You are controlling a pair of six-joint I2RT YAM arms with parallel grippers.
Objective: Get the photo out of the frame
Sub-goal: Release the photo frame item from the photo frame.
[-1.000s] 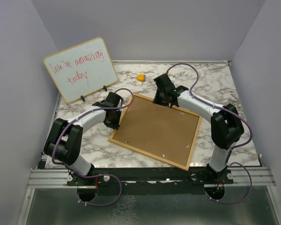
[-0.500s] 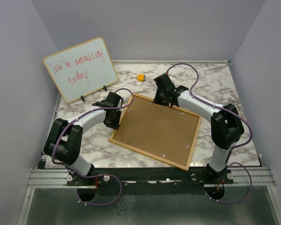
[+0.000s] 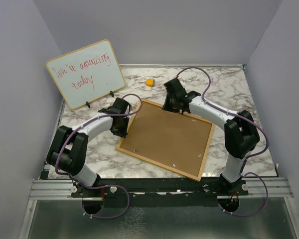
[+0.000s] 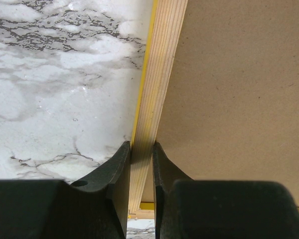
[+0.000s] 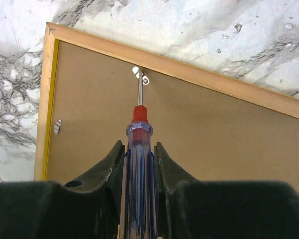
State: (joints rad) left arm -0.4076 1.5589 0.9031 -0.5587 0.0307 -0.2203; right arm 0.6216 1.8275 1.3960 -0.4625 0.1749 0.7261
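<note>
The frame (image 3: 167, 137) lies face down on the marble table, brown back up, with a thin yellow and wood border. The photo is hidden under the back. My left gripper (image 3: 124, 130) is shut on the frame's left edge (image 4: 148, 114). My right gripper (image 3: 170, 105) is shut on a clear blue screwdriver (image 5: 138, 164) with a red collar. Its metal tip touches a small silver clip (image 5: 139, 73) at the frame's far edge. Another clip (image 5: 58, 127) sits by the left border.
A wood-edged whiteboard (image 3: 85, 73) with red handwriting stands at the back left. A small yellow block (image 3: 150, 82) lies on the table behind the frame. Grey walls close in on three sides.
</note>
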